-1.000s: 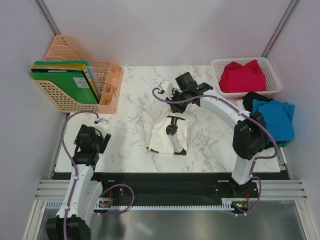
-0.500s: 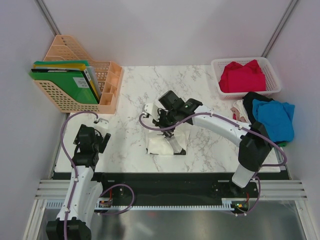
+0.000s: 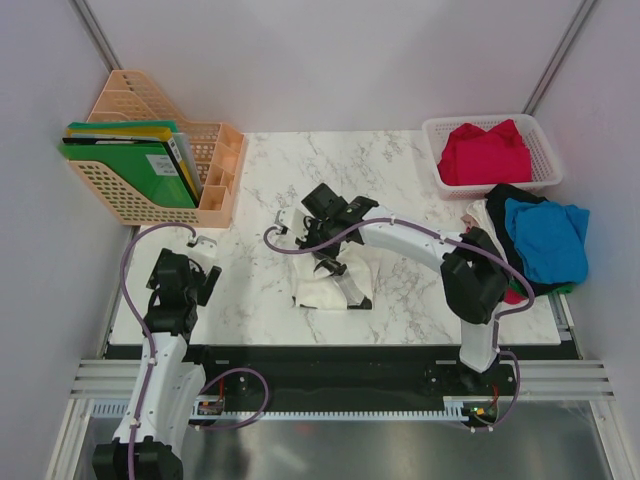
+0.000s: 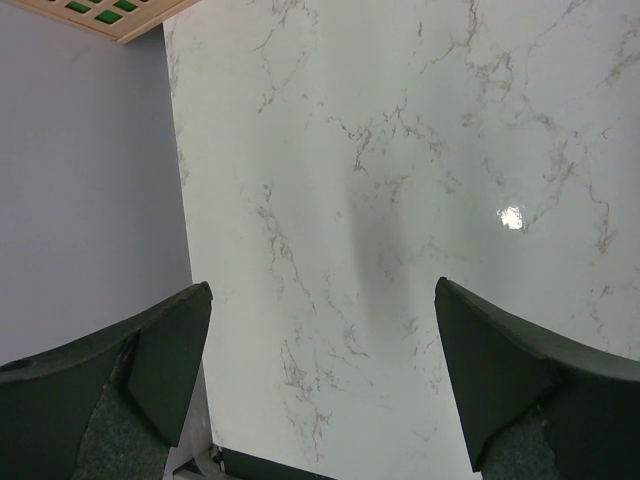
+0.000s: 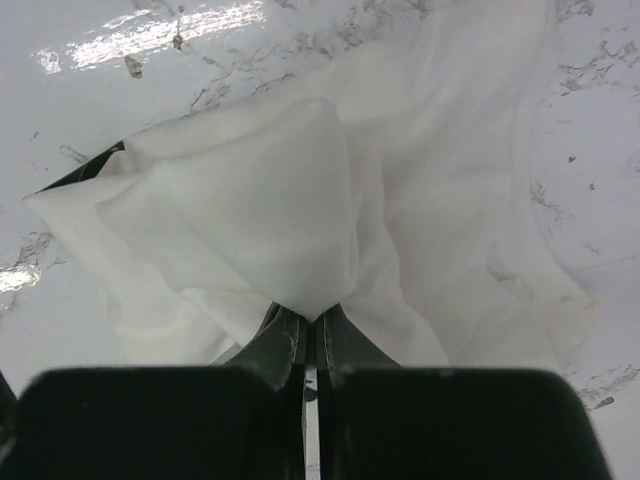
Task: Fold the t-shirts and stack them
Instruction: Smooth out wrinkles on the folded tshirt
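Observation:
A white t-shirt (image 3: 318, 291) lies bunched on the marble table (image 3: 260, 190) near the middle. My right gripper (image 3: 332, 265) hangs over it, shut on a pinched corner of the white cloth (image 5: 250, 210), which drapes from the closed fingertips (image 5: 290, 335). In the basket lies a red t-shirt (image 3: 485, 152). A bright blue t-shirt (image 3: 548, 240), a black one (image 3: 508, 194) and a pale beige one (image 3: 474, 216) are heaped at the table's right edge. My left gripper (image 3: 186, 276) hovers open over bare marble (image 4: 400, 200) at the near left, holding nothing.
A peach file rack (image 3: 150, 150) with green folders (image 3: 125, 165) stands at the far left. The white mesh basket (image 3: 540, 130) sits at the far right corner. The table's left edge (image 4: 185, 230) runs close beside my left gripper.
My right arm has swung left and toward the near edge, carrying the pinched white cloth over the shirt, which is now more bunched. The left arm has not moved.

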You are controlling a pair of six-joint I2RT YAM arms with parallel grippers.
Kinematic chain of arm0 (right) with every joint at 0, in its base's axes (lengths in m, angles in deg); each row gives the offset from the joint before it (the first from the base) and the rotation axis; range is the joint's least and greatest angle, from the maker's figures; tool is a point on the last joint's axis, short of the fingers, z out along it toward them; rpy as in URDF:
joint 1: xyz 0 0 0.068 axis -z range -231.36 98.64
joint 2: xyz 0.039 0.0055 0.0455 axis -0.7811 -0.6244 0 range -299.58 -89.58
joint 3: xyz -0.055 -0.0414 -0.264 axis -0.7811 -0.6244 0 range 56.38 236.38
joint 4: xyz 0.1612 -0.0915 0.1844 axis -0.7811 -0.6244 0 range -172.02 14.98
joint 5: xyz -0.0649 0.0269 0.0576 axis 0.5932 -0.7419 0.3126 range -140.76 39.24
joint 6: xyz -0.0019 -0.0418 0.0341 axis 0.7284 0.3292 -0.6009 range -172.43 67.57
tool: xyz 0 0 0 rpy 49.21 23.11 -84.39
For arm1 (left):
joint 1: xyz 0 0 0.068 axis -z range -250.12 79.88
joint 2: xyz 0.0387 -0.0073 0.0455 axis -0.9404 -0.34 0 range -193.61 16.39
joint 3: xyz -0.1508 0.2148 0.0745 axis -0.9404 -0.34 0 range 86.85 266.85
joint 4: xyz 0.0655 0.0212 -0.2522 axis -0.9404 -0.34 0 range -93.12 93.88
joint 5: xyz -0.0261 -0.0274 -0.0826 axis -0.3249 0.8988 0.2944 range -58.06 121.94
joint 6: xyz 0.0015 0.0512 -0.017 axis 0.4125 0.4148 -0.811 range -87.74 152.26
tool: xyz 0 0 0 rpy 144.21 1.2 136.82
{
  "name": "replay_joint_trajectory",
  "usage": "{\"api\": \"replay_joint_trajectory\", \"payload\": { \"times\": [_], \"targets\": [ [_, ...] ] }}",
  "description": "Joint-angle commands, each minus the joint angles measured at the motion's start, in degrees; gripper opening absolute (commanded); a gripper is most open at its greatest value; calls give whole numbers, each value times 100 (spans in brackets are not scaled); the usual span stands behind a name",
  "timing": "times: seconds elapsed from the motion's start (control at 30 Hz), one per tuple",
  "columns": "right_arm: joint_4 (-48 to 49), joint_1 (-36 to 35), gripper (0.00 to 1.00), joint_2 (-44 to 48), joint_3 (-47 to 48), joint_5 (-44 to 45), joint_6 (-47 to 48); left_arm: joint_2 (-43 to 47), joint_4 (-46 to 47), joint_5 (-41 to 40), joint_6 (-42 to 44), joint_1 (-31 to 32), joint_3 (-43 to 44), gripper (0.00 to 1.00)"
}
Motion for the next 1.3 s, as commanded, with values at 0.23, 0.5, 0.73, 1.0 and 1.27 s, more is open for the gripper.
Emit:
{"api": "replay_joint_trajectory", "payload": {
  "times": [0.23, 0.5, 0.73, 1.0, 1.27],
  "targets": [
    [618, -11, 0, -311, 601, 781, 73, 20, 148, 57, -114, -29, -19, 100],
    [776, -28, 26, -478, 750, 1237, -15, -32, 148, 57, -105, -29, -28, 100],
    [1496, -160, 71, 65, 128, 1898, -199, -94, 139, 57, -105, -29, -19, 100],
    [1648, -485, 72, 1049, -173, 2559, -708, -129, 130, 48, -105, -21, -19, 100],
    [22, -530, 60, 1122, 57, 450, -1342, -155, 130, 57, -105, -21, -10, 100]
  ]
}}
